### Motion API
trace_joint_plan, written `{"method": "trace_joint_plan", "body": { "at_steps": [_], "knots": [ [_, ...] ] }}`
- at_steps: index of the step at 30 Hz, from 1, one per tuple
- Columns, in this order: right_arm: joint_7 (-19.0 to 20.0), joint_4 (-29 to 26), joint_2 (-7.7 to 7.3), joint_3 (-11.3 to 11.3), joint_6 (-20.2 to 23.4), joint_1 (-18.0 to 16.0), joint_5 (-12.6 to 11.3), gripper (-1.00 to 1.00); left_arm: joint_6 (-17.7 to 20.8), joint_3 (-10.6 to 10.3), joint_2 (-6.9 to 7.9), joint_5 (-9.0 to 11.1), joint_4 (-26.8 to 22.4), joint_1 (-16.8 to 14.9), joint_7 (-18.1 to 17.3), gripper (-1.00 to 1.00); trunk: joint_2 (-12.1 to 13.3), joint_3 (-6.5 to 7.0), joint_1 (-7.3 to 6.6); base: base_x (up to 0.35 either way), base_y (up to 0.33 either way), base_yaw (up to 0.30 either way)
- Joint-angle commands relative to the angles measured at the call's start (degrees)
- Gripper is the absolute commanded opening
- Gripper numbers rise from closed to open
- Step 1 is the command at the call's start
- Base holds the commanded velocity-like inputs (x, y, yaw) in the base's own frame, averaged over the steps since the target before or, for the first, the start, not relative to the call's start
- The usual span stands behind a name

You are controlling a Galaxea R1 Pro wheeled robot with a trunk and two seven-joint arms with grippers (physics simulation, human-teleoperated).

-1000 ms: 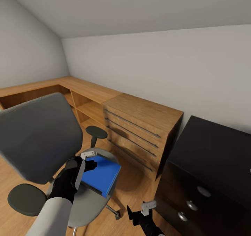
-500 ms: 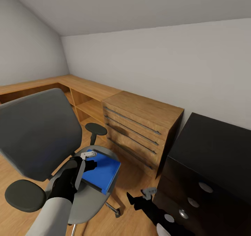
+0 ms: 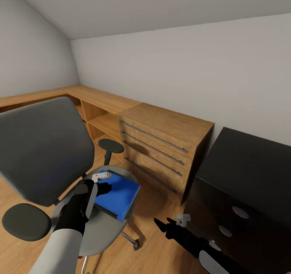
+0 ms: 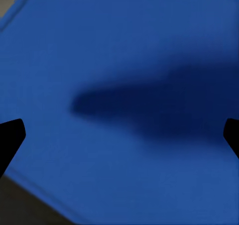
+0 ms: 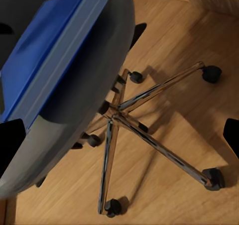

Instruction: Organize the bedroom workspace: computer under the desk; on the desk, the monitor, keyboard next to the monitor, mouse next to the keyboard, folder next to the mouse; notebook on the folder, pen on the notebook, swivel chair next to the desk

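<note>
The blue folder [image 3: 120,193] lies flat on the grey seat of the swivel chair [image 3: 44,152]. My left gripper [image 3: 104,185] hovers just over the folder's left part. In the left wrist view the folder [image 4: 119,75] spreads under my open left gripper [image 4: 119,135], its black fingertips [image 4: 10,138] far apart. My right gripper [image 3: 165,225] is low over the floor beside the chair, open and empty. In its own view the right gripper [image 5: 119,135] looks down on the folder's edge [image 5: 55,51] and the chair's chrome star base [image 5: 149,120]. The black desk [image 3: 242,173] with silver-knobbed drawers stands at right.
A light wooden drawer cabinet [image 3: 163,144] with bar handles stands against the wall between the chair and the desk. A low wooden shelf unit [image 3: 97,116] runs along the wall into the far corner. Wood floor [image 3: 157,249] lies between the chair and the desk.
My right arm has stretched further forward, low toward the chair's base. My left gripper has stayed over the folder. The whole view has shifted slightly.
</note>
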Motion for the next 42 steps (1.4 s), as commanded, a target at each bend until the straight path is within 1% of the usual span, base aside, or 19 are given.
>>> {"method": "trace_joint_plan", "body": {
  "at_steps": [1, 3, 14, 27, 37, 42],
  "knots": [
    [0.14, 0.04, -0.07, 0.35, -0.38, -0.08, -0.63, 1.00, 0.24, 0.15, -0.05, -0.41, -0.11, -0.05, -0.19, 1.00, -0.44, -0.24, 0.22, 0.000, 0.000, 0.000],
    [0.13, 0.15, -0.07, 0.37, -0.39, -0.07, -0.67, 1.00, 0.25, 0.16, -0.01, -0.41, -0.17, -0.05, -0.19, 1.00, -1.24, -0.59, 0.66, 0.000, 0.000, 0.000],
    [0.13, 0.75, -0.11, 0.44, -0.57, -0.05, -0.49, 1.00, 0.25, 0.14, 0.17, -0.36, -0.29, -0.07, -0.19, 1.00, -1.24, -0.59, 0.66, 0.000, 0.000, 0.000],
    [0.10, 3.78, 0.80, 0.58, -0.66, -0.05, -0.31, 1.00, 0.25, 0.22, 0.71, -0.35, -0.29, -0.04, -0.19, 1.00, -1.24, -0.59, 0.66, 0.000, 0.000, 0.000],
    [0.10, 4.06, 0.89, 0.59, -0.68, -0.05, -0.26, 1.00, 0.25, 0.22, 0.87, -0.35, -0.24, -0.09, -0.19, 1.00, -1.24, -0.59, 0.66, 0.000, 0.000, 0.000],
    [0.10, 4.11, 0.90, 0.55, -0.71, -0.05, -0.26, 1.00, 0.25, 0.22, 0.88, -0.36, -0.23, -0.05, -0.19, 1.00, -3.25, -1.49, 1.76, 0.000, 0.000, 0.000]
  ]
}}
